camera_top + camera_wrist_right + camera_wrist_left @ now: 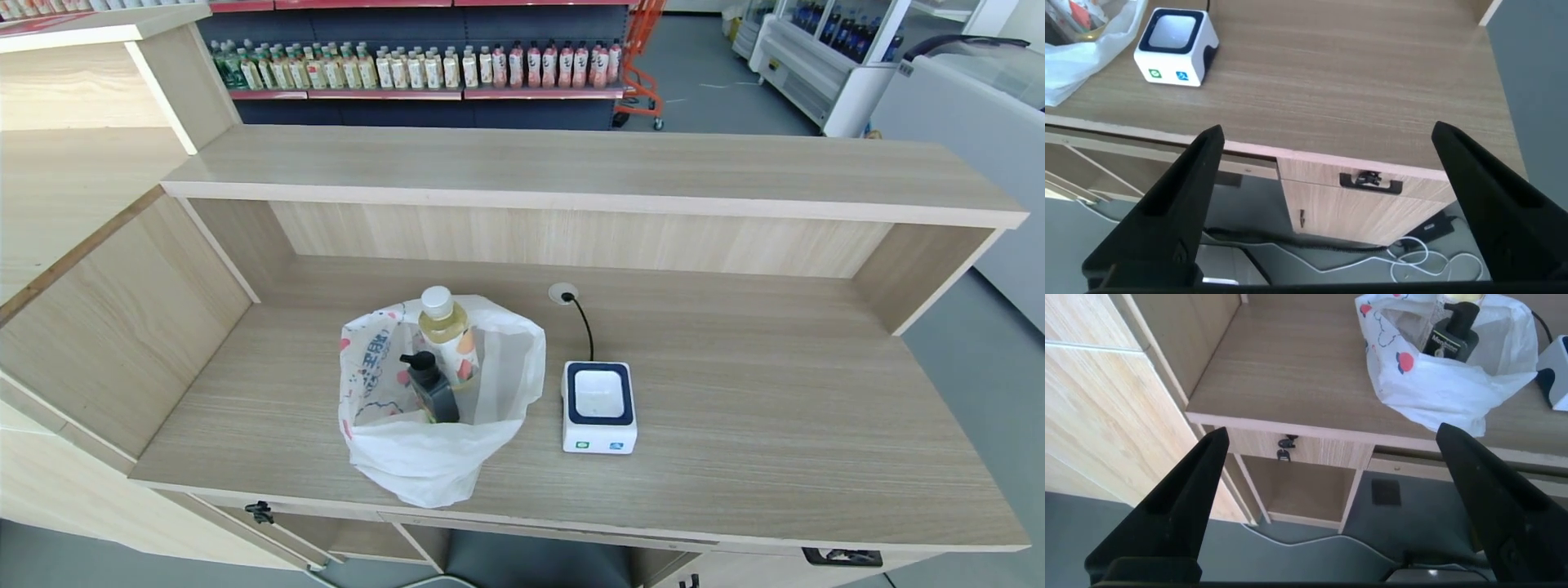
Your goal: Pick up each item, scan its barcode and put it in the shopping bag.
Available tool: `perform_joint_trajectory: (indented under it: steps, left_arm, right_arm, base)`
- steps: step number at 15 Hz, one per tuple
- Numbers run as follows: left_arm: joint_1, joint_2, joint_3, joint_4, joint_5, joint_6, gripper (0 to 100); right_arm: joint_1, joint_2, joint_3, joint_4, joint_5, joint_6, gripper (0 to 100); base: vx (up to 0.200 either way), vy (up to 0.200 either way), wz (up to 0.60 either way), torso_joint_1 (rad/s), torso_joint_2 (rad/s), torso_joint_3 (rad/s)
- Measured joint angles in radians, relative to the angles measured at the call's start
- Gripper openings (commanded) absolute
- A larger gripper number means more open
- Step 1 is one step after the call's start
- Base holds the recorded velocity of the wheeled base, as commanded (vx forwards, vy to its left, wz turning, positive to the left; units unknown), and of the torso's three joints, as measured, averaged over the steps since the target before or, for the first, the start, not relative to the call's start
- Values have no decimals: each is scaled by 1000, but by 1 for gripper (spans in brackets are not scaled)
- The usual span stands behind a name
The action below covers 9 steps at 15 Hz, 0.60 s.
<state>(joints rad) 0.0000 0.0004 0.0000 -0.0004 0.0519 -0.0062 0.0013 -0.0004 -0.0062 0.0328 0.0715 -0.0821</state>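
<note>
The shopping bag (424, 457) sits on the worktop (775, 408) with its mouth wide open, so things can drop in from above. Two things stand inside it: a drink bottle (443, 327) with a white cap, and a dark pump bottle (430, 388) leaning against it. The bag's sides hold them up.

The scanner (598, 406) is just beside the bag, with its window facing up. That makes it a short trip from scan to bag. Its cable (584, 327) runs back to a hole in the worktop.

The left claw (1333, 437) is spread wide and holds nothing. The right claw (1328, 135) is the same. Both are held higher than the worktop, in front of its edge, out of the way. I think the job is about done.
</note>
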Motion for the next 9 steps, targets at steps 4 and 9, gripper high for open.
perform_joint_trajectory:
  steps: [4, 9]
  left_arm:
    - [0, 0, 0, 0, 0, 3, 100]
    - [0, 0, 0, 0, 1, 3, 100]
  right_arm:
    - [0, 0, 0, 0, 0, 0, 100]
    - [0, 0, 0, 0, 0, 0, 100]
  base:
    - [150, 0, 0, -1, -1, 3]
    - [0, 0, 0, 0, 0, 0]
